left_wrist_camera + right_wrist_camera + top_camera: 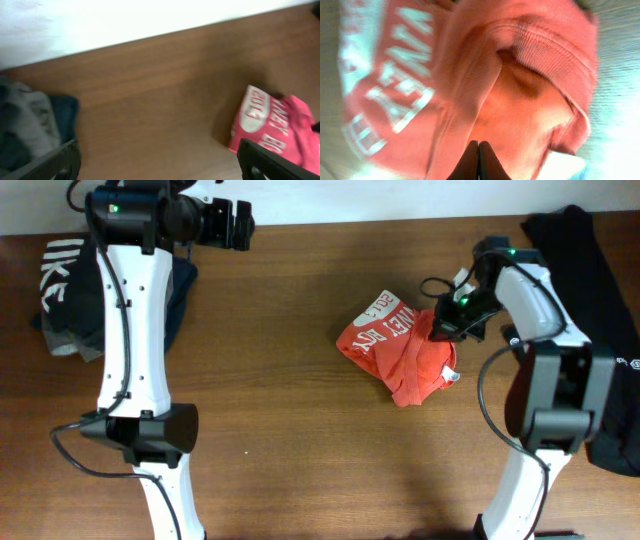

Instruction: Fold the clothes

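Observation:
The clothes are a red-orange T-shirt [400, 345] with white lettering, lying bunched up on the wooden table right of centre. My right gripper [447, 320] is at the shirt's upper right edge. In the right wrist view its dark fingertips [478, 145] are pressed together, shut and empty above the red fabric [510, 90] that fills the frame. My left gripper [243, 225] is up at the table's far edge, well left of the shirt, open with nothing between its fingers [165, 167]. The shirt [275, 125] shows at the right of the left wrist view.
A pile of dark clothes [60, 290] with white lettering lies at the far left, also seen as the dark pile [30, 120] in the left wrist view. A black garment [600, 280] covers the right edge. Bare table [280, 380] spreads between the arms.

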Controlling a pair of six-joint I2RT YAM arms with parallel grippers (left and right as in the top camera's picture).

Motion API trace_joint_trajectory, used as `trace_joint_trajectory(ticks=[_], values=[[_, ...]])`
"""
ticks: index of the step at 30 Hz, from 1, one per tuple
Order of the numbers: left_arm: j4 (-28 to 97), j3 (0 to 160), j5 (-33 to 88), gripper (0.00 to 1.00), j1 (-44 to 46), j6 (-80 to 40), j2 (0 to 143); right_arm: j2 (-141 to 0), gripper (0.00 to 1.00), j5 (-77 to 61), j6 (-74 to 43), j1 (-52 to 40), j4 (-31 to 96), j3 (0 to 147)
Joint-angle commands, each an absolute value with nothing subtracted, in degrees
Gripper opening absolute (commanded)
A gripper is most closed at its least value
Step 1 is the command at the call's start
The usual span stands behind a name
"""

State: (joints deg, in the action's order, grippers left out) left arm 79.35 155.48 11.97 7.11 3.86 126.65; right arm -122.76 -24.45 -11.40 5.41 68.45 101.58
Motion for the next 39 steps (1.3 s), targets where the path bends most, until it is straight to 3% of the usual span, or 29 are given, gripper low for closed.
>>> trace_joint_trajectory(ticks=[1,5,9,12,13,14,17,18,25,33,39], values=[[81.1,155.7,17.5,0.99,10.1,4.8,131.1,-114.5,0.15,-23.7,-8.3,8.3,69.4,102.3],[82.8,155.7,21.6,0.99,15.5,8.3,136.8,-110.8,0.36,-23.1,-7.3,12.9,69.6,102.3],[82.5,155.7,24.5,0.89,21.2,9.8,142.0,-110.3,0.35,-23.0,-5.7,16.8,69.9,102.3],[81.7,155.7,24.4,0.61,25.3,10.4,144.7,-110.4,0.31,-22.8,-4.7,18.7,70.3,102.3],[81.4,155.7,24.4,0.43,26.4,10.4,145.5,-110.4,0.29,-22.8,-4.7,19.0,70.3,102.3],[81.3,155.7,24.4,0.32,27.4,10.4,145.9,-110.4,0.28,-22.8,-4.7,19.4,70.3,102.3],[81.8,155.7,23.6,0.08,31.6,10.4,148.2,-110.4,0.26,-22.4,-4.7,20.0,69.6,102.3],[82.3,155.7,23.0,0.05,32.3,10.4,148.5,-110.4,0.25,-22.4,-4.7,20.0,69.5,102.3],[86.1,155.7,12.8,0.01,35.5,10.4,153.2,-110.4,0.25,-22.4,-4.7,20.0,69.1,102.3],[81.4,155.7,10.0,0.01,35.1,10.4,159.4,-110.4,0.25,-22.4,-4.9,20.0,68.6,102.3],[81.3,155.7,-4.3,0.01,34.5,10.4,163.1,-110.4,0.25,-22.4,-4.9,20.0,68.6,102.3]])
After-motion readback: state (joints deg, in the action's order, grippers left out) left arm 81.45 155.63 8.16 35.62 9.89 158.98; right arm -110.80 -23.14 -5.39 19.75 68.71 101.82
